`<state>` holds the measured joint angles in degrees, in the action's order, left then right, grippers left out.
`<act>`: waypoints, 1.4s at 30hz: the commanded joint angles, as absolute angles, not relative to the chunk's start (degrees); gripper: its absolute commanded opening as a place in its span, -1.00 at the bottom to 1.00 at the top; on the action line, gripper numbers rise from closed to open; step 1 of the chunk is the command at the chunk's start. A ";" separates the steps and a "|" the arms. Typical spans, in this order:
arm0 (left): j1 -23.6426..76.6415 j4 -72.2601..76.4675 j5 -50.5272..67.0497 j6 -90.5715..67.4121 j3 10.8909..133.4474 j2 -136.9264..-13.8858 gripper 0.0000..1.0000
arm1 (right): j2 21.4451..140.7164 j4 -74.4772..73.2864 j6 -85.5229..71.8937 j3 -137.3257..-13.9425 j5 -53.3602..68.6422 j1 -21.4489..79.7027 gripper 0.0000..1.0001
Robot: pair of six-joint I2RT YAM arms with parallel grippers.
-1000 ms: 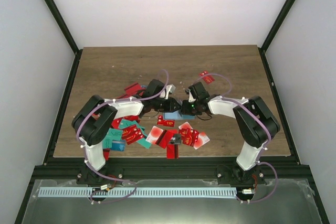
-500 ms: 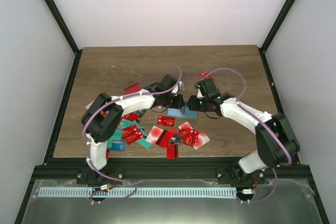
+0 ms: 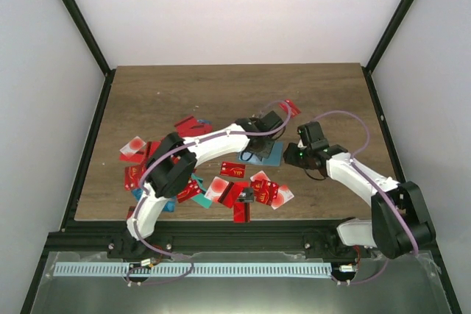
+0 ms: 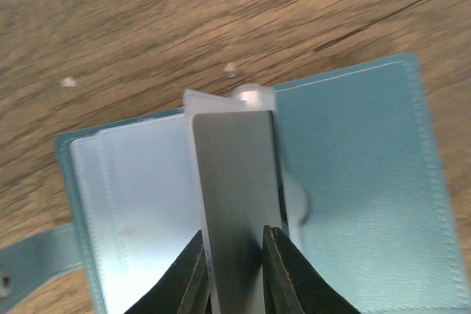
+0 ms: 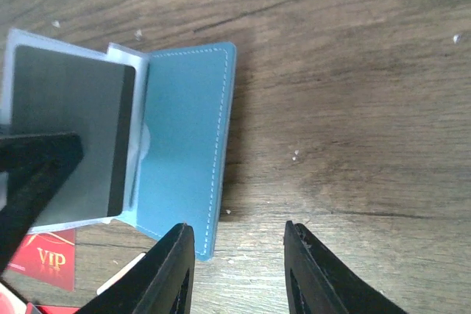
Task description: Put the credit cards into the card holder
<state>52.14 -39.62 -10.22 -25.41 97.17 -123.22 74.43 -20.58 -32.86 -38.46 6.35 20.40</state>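
The teal-blue card holder (image 4: 360, 182) lies open on the wooden table, its lighter blue inner panels up. My left gripper (image 4: 234, 255) is shut on a grey card (image 4: 235, 182) and holds it on edge over the holder's middle fold, its far end at the pocket. In the top view the left gripper (image 3: 259, 140) is over the holder (image 3: 274, 157). My right gripper (image 5: 235, 234) is open and empty just right of the holder's right edge (image 5: 184, 145), not touching it; it also shows in the top view (image 3: 294, 154). The grey card (image 5: 66, 130) shows there too.
Many red and teal cards (image 3: 250, 190) lie scattered in front of the holder and to the left (image 3: 136, 151). One red card (image 3: 289, 106) lies behind it. A red VIP card (image 5: 48, 266) lies just next to the holder's near corner.
Both grippers and the card holder have shifted to the right. The left arm has stretched out further right, uncovering cards at the left. The right gripper has drawn back to the right of the holder.
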 commanded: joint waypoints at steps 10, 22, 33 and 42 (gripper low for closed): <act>52.75 -61.71 -36.60 -29.26 103.54 -126.88 -0.60 | 73.64 -18.17 -32.36 -39.31 8.84 19.49 -0.33; 52.25 -64.23 -39.15 -30.37 108.30 -133.51 -0.51 | 72.92 -19.07 -32.26 -39.22 7.92 19.47 -0.36; 54.35 -60.54 -32.44 -30.37 110.92 -134.21 -0.32 | 68.33 -21.53 -32.52 -39.57 5.51 18.68 -0.39; 54.60 -51.58 -23.47 -28.34 108.26 -131.11 -0.17 | 68.08 -18.33 -32.12 -37.25 14.59 15.02 -0.40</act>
